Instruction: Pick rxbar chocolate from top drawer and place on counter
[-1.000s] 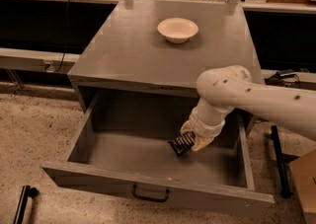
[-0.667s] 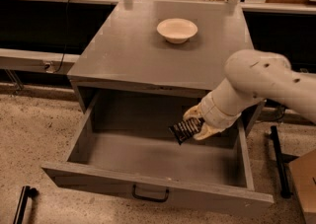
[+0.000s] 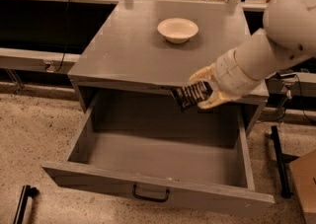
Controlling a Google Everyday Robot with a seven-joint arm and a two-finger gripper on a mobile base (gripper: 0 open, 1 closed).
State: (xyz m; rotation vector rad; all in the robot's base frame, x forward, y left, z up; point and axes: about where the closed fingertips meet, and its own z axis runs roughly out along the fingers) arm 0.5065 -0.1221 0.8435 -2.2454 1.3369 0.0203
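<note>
My gripper [image 3: 205, 89] is shut on the rxbar chocolate [image 3: 190, 96], a black bar with white lettering. I hold it in the air above the open top drawer [image 3: 158, 161], level with the front edge of the counter [image 3: 133, 45]. The bar sticks out to the left of my cream fingers [image 3: 217, 100]. The white arm reaches in from the upper right. The drawer is pulled out wide, its inside bare, with its dark bar handle [image 3: 150, 196] at the front.
A white bowl [image 3: 177, 29] stands on the back middle of the counter. Dark shelving runs behind and to the left. A black stand [image 3: 279, 161] and a cardboard box corner [image 3: 303, 183] sit on the speckled floor at right.
My gripper has lifted the bar up out of the drawer, from near its floor to the height of the counter's front edge, and the arm has swung up and to the right.
</note>
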